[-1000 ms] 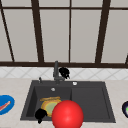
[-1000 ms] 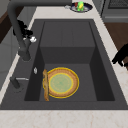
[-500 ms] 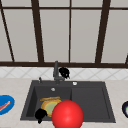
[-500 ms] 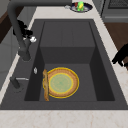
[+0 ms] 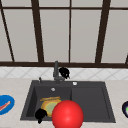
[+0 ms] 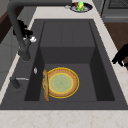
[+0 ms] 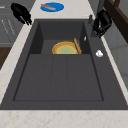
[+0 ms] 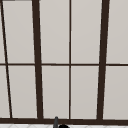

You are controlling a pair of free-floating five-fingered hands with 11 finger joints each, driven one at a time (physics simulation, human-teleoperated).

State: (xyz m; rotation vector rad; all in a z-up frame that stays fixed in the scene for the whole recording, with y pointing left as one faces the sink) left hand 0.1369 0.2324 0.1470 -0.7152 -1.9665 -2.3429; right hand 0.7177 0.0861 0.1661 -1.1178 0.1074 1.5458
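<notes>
Front view: right robot hand (image 5: 64,72) sits at the faucet (image 5: 56,71), just right of its upright, touching or nearly touching it; fingers look curled, but whether they grip the faucet can't be told. Left robot hand (image 5: 40,114) hangs at the sink's (image 5: 90,100) front-left rim, fingers pointing down, curl unclear. Just right of the left robot hand a yellow plate (image 5: 50,105) lies in the basin, w/ a big red ball (image 5: 67,115) in front of it. A blue plate (image 5: 5,104) rests on the table (image 5: 15,87) well left of that hand. Left side view: the right robot hand (image 6: 23,30) is behind the faucet (image 6: 18,32) upright, next to a small white knob (image 6: 32,39); the left robot hand (image 6: 120,55) hovers over the sink's near edge across the basin, fingers drooping. The plate (image 6: 61,82) lies flat on the basin floor between them, w/ a wooden utensil (image 6: 45,85) along its faucet-side edge. Right side view: the right robot hand (image 7: 103,22) is pressed up against the faucet base (image 7: 95,31); the left robot hand (image 7: 21,13) is over the opposite rim, the blue plate (image 7: 52,7) beyond it. Upper view: window (image 8: 70,60), faucet tip at bottom edge.
</notes>
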